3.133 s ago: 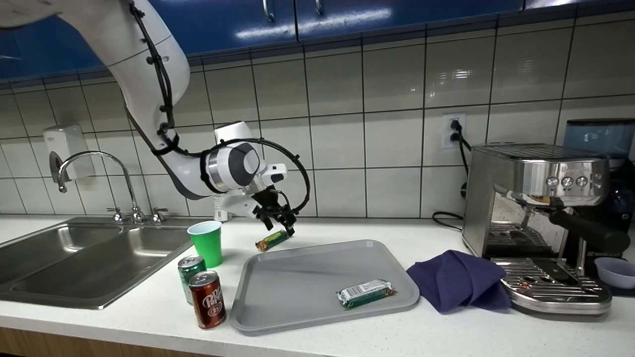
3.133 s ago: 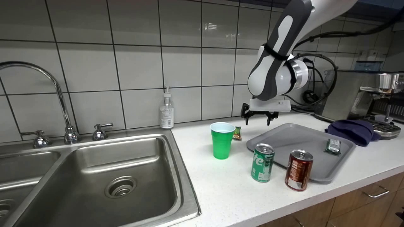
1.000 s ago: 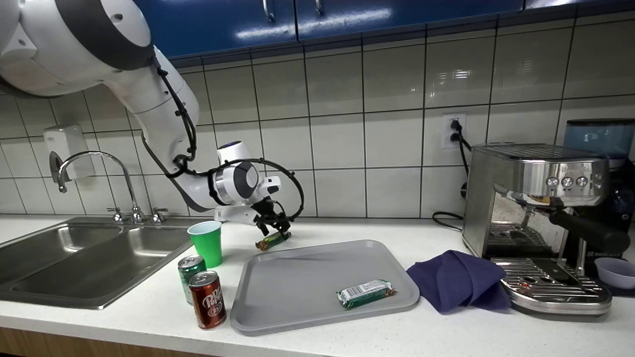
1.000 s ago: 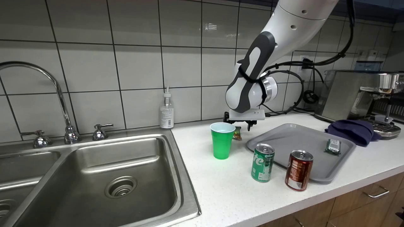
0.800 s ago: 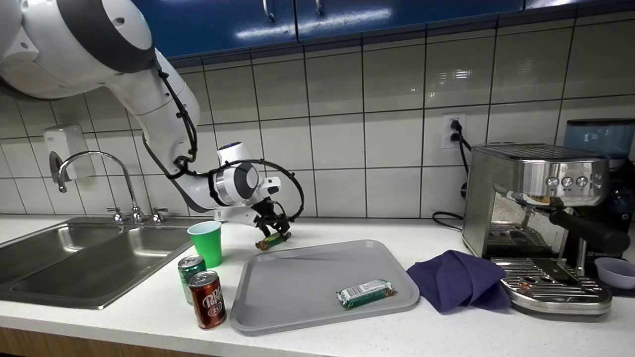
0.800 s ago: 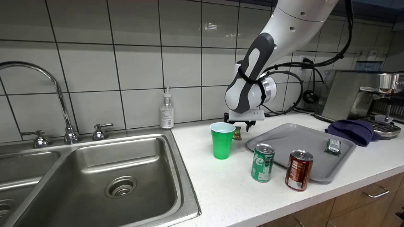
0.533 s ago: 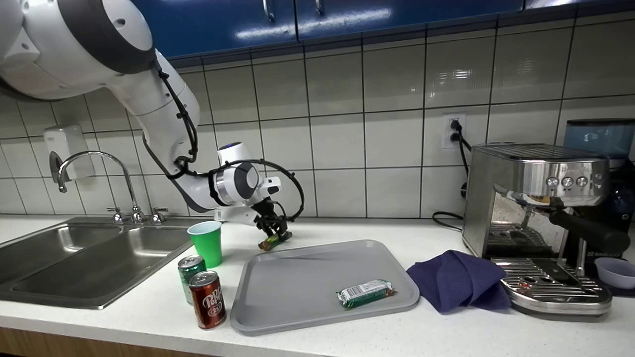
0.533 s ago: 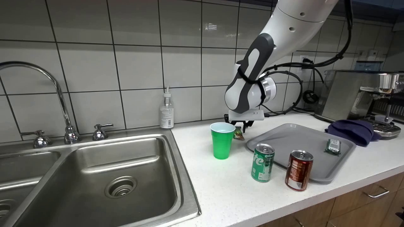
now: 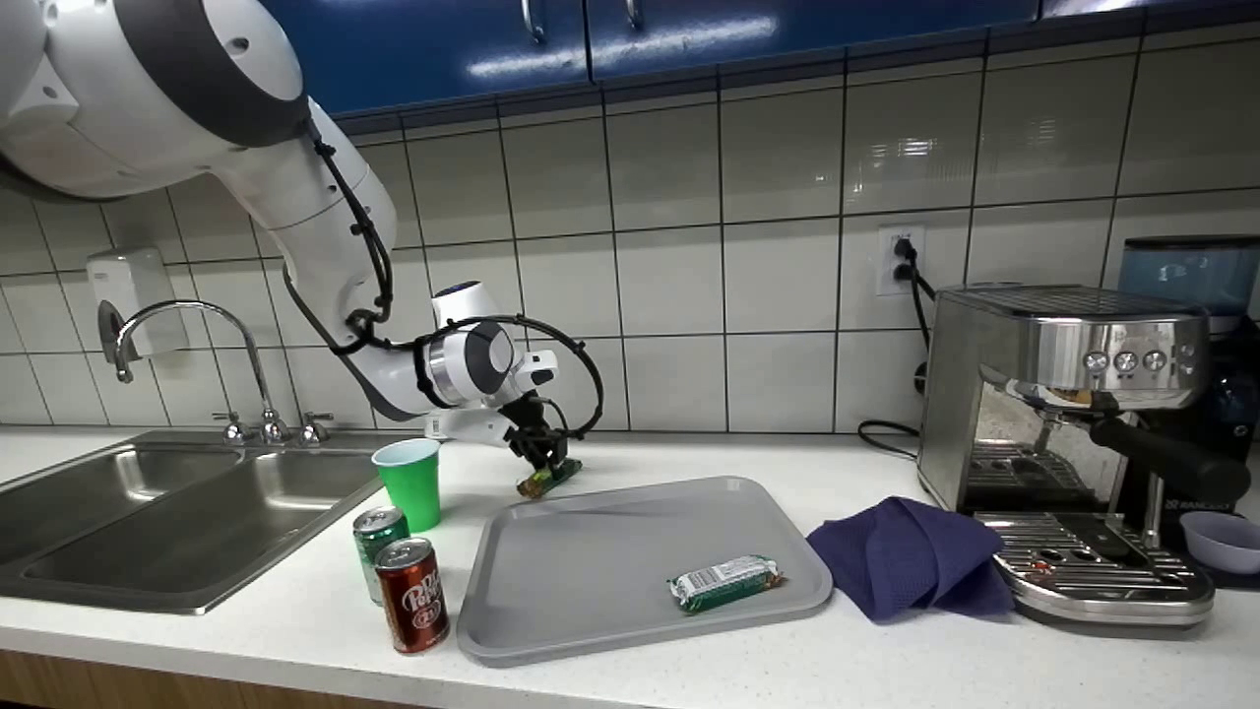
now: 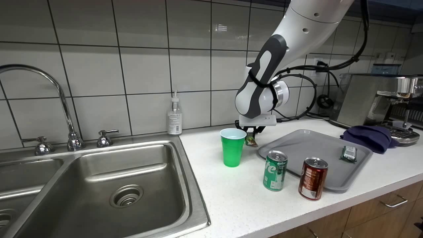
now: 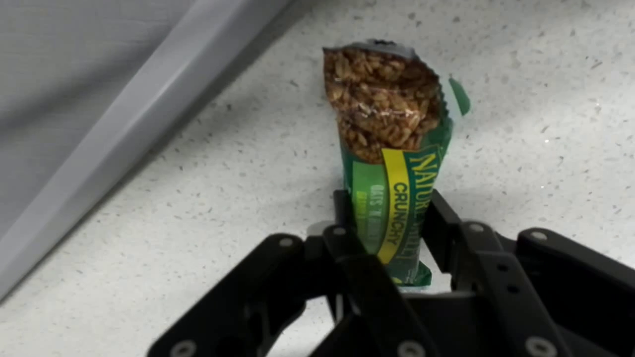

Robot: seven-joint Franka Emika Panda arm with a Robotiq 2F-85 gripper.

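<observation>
A green granola bar [image 11: 392, 124] with a clear, oat-showing end lies on the speckled white counter. My gripper [image 11: 388, 203] is shut on it, one black finger against each long side of the wrapper near its printed half. Both exterior views show the bar [image 9: 538, 483] under the fingers, beside the back left corner of the grey tray [image 9: 591, 551]; in an exterior view a green cup stands close to this bar [image 10: 251, 140]. Another wrapped bar [image 9: 726, 583] rests on the tray near its front right.
The green cup [image 9: 411, 492], a green soda can [image 10: 275, 172] and a red Dr Pepper can [image 10: 313, 180] stand left of the tray. The steel sink [image 10: 99, 185] lies to the left of them. A purple cloth [image 9: 911, 556] and an espresso machine [image 9: 1068, 433] are on the right.
The gripper came down and leftward to the bar, then its fingers drew together onto the wrapper. The bar has turned and shifted slightly between them. The arm has barely moved over the last half second.
</observation>
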